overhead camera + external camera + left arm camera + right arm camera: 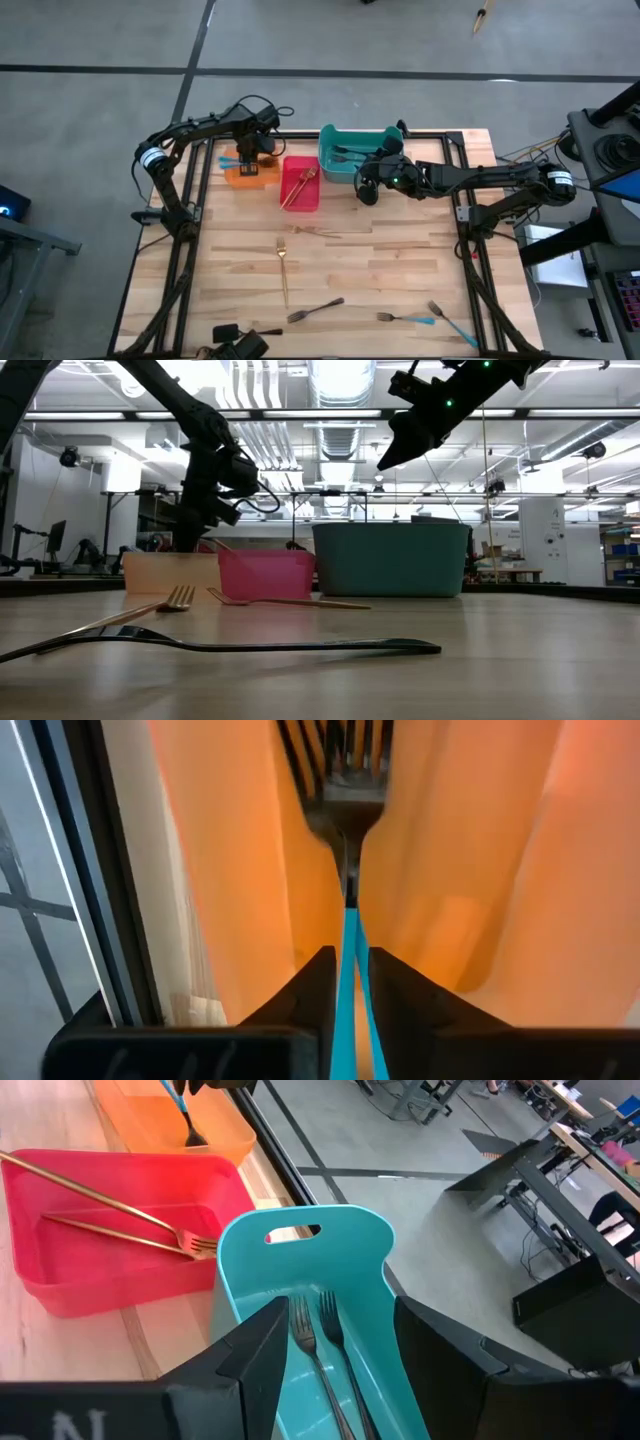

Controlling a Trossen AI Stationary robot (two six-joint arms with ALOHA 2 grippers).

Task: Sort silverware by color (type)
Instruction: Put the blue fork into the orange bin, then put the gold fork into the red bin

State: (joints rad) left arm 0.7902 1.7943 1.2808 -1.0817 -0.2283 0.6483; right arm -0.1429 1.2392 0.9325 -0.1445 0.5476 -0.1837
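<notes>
Over the orange bin: the left gripper [252, 160] hangs inside the orange bin [243, 176] at the table's far left.
Left gripper state: its fingers [318, 988] sit close on either side of a blue-handled fork [347, 870]; whether they pinch the handle or have just let go, I cannot tell.
Blue-handled fork: its dark tines point down into the orange bin and the blue handle runs up between the fingers.
Right gripper: the right gripper [366, 186] hovers over the near end of the teal bin [330, 150], jaws part open and holding nothing.
Teal bin contents: two dark grey forks [312, 1342] lie side by side along its floor.
Red bin: the red bin [301, 195] stands between the orange and teal bins and holds two gold forks [130, 1220], one leaning across the rim.
Loose on the table, centre: one gold fork [283, 262] lies lengthwise near the middle, and another thin gold piece [318, 231] lies just in front of the red bin.
Loose on the table, near edge: a dark grey fork [315, 309] lies near the front, and two more blue-handled forks [432, 319] lie apart at the front right.
</notes>
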